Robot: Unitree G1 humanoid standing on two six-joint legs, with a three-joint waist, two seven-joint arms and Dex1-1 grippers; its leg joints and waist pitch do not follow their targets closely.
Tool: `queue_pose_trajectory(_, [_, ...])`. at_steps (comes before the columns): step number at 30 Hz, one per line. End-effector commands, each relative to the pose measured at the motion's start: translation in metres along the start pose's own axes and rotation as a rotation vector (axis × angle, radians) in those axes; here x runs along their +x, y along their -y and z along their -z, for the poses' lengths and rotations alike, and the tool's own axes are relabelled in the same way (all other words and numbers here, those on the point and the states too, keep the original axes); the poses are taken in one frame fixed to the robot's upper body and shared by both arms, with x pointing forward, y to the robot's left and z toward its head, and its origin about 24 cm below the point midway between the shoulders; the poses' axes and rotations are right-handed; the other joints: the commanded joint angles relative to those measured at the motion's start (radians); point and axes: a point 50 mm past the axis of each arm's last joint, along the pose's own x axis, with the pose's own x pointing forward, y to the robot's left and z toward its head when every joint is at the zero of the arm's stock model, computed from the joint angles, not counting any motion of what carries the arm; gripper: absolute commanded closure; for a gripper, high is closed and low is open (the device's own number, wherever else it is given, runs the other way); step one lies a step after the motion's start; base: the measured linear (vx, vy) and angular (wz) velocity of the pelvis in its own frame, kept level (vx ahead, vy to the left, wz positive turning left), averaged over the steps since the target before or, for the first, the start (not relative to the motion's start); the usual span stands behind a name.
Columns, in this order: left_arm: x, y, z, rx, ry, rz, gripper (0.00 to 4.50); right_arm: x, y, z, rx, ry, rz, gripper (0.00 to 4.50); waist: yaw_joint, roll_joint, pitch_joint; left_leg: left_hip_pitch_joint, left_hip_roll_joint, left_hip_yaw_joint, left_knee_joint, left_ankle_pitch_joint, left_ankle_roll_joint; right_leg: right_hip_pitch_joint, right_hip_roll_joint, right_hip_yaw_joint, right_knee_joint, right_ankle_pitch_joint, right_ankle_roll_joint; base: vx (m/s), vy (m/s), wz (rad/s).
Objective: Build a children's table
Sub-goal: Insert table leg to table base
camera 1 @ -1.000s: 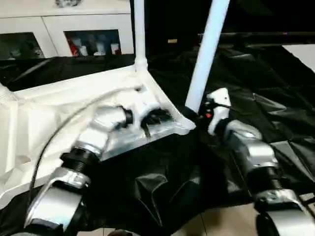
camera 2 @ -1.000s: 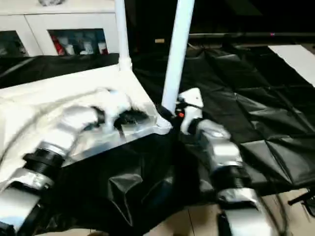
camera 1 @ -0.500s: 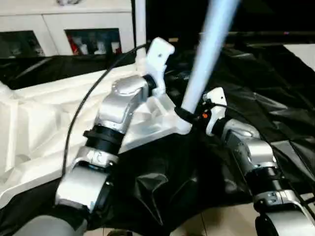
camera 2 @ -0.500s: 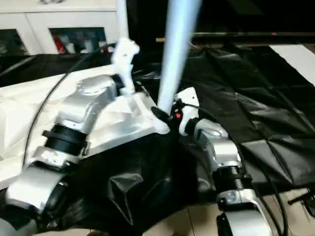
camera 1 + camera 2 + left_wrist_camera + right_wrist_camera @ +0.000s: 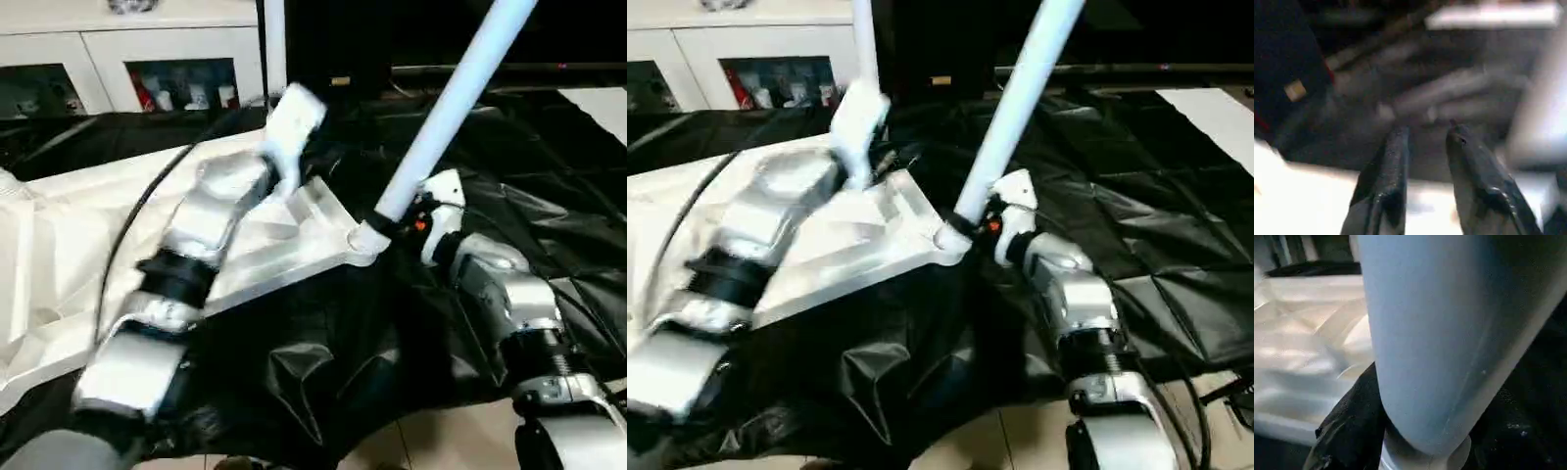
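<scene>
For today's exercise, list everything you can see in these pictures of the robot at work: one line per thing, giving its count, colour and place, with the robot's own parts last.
Tabletop: one, white, lying underside up on the black sheet, at left.
Legs: two, white; a tilted leg rising from the tabletop's near corner socket, an upright leg at the far corner.
Black sheet: one, crumpled, under the tabletop.
Cabinet: one, white with glass doors, along the back at left.
Left gripper: one, black fingers apart, nothing between them, raised above the tabletop.
Right gripper: one, closed on the tilted leg's base.
Forearms: two, silver, left forearm, right forearm.
</scene>
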Motion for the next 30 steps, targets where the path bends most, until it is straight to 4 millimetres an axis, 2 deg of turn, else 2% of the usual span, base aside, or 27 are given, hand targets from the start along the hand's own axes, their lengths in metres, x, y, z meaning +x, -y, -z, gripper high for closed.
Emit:
queue_pose_trajectory(1, [0.003,0.008,0.009,0.002,-0.045,0.071,2.74,0.001,0.004,-0.008,-0.004,0.024,0.023,2.62,0.002,-0.002,-0.083,0.022,0.027,-0.008,-0.047,0.018,0.092,0.061,-0.074,0.049,-0.047,0.23,-0.284,0.0,0.0,0.0])
queue_pose_trajectory(3, [0.002,0.018,0.02,-0.016,-0.081,0.158,2.51,0.001,0.005,-0.009,-0.006,0.021,0.027,2.62,0.009,0.0,-0.084,0.023,0.03,-0.007,-0.047,0.025,0.097,0.059,-0.077,0.049,-0.045,0.241,-0.294,0.0,0.0,0.0])
queue_pose_trajectory(7, [0.0,0.033,0.039,-0.032,-0.139,0.278,2.42,0.001,0.006,-0.009,-0.008,0.016,0.029,2.62,0.01,0.0,-0.082,0.021,0.03,-0.007,-0.05,-0.001,0.088,0.06,-0.079,0.049,-0.047,0.214,-0.297,0.0,0.0,0.0])
queue_pose_trajectory(10, [0.0,0.034,0.059,0.002,-0.228,0.274,2.42,0.003,0.006,-0.01,-0.013,0.012,0.025,2.62,0.006,0.0,-0.081,0.021,0.029,-0.008,-0.051,-0.024,0.078,0.063,-0.078,0.05,-0.051,0.192,-0.285,0.0,0.0,0.0])
queue_pose_trajectory(12, [0.001,0.034,0.063,-0.01,-0.244,0.278,2.42,0.003,0.006,-0.011,-0.015,0.012,0.024,2.62,0.003,0.0,-0.08,0.022,0.028,-0.008,-0.052,-0.032,0.074,0.062,-0.078,0.05,-0.053,0.181,-0.28,0.0,0.0,0.0])
queue_pose_trajectory(14, [0.001,0.036,0.068,-0.024,-0.268,0.304,2.76,0.005,0.005,-0.012,-0.016,0.011,0.023,2.62,0.003,0.0,-0.082,0.021,0.028,-0.009,-0.052,-0.025,0.071,0.064,-0.079,0.05,-0.051,0.19,-0.283,0.0,0.0,0.0])
queue_pose_trajectory(16, [0.001,0.038,0.07,-0.034,-0.281,0.312,2.76,0.005,0.005,-0.011,-0.018,0.01,0.023,2.62,0.003,0.003,-0.083,0.021,0.028,-0.009,-0.05,-0.015,0.077,0.063,-0.079,0.05,-0.048,0.215,-0.29,0.0,0.0,0.0])
queue_pose_trajectory(18, [0.002,0.038,0.07,-0.036,-0.282,0.311,2.81,0.005,0.005,-0.011,-0.018,0.009,0.023,2.62,0.004,0.002,-0.083,0.02,0.028,-0.009,-0.049,-0.009,0.084,0.064,-0.079,0.049,-0.047,0.233,-0.296,0.0,0.0,0.0])
queue_pose_trajectory(19, [0.003,0.038,0.071,-0.032,-0.29,0.306,3.16,0.006,0.005,-0.011,-0.019,0.008,0.022,2.62,0.004,0.001,-0.084,0.02,0.028,-0.009,-0.049,-0.009,0.085,0.064,-0.079,0.049,-0.047,0.235,-0.297,0.0,0.0,0.0])
queue_pose_trajectory(22, [0.005,0.038,0.073,-0.018,-0.307,0.297,3.21,0.006,0.005,-0.01,-0.018,0.007,0.021,2.62,0.005,0.002,-0.083,0.022,0.028,-0.009,-0.049,-0.015,0.089,0.064,-0.079,0.049,-0.049,0.223,-0.295,0.0,0.0,0.0])
queue_pose_trajectory(23, [0.005,0.037,0.075,-0.014,-0.319,0.294,3.49,0.006,0.005,-0.01,-0.018,0.007,0.019,2.62,0.006,0.007,-0.084,0.022,0.029,-0.01,-0.049,-0.014,0.088,0.064,-0.08,0.049,-0.047,0.225,-0.296,0.0,0.0,0.0])
queue_pose_trajectory(24, [0.005,0.036,0.075,-0.012,-0.323,0.294,3.49,0.006,0.004,-0.01,-0.018,0.007,0.018,2.62,0.005,0.003,-0.084,0.021,0.028,-0.01,-0.049,-0.014,0.088,0.064,-0.079,0.049,-0.048,0.229,-0.295,0.0,0.0,0.0])
queue_pose_trajectory(28, [0.005,0.036,0.075,-0.021,-0.315,0.3,3.88,0.006,0.004,-0.01,-0.016,0.007,0.015,2.62,0.006,0.003,-0.083,0.022,0.03,-0.01,-0.05,-0.023,0.085,0.065,-0.081,0.049,-0.048,0.225,-0.302,0.0,0.0,0.0])
queue_pose_trajectory(29, [0.005,0.036,0.075,-0.029,-0.312,0.304,3.88,0.006,0.003,-0.009,-0.016,0.007,0.014,2.62,0.007,0.007,-0.084,0.022,0.03,-0.011,-0.049,-0.023,0.084,0.064,-0.082,0.049,-0.048,0.225,-0.302,0.0,0.0,0.0])
queue_pose_trajectory(30, [0.005,0.036,0.075,-0.03,-0.312,0.306,4.06,0.006,0.003,-0.009,-0.016,0.006,0.013,2.62,0.006,0.005,-0.084,0.022,0.03,-0.011,-0.05,-0.022,0.084,0.064,-0.081,0.048,-0.047,0.232,-0.304,0.0,0.0,0.0])
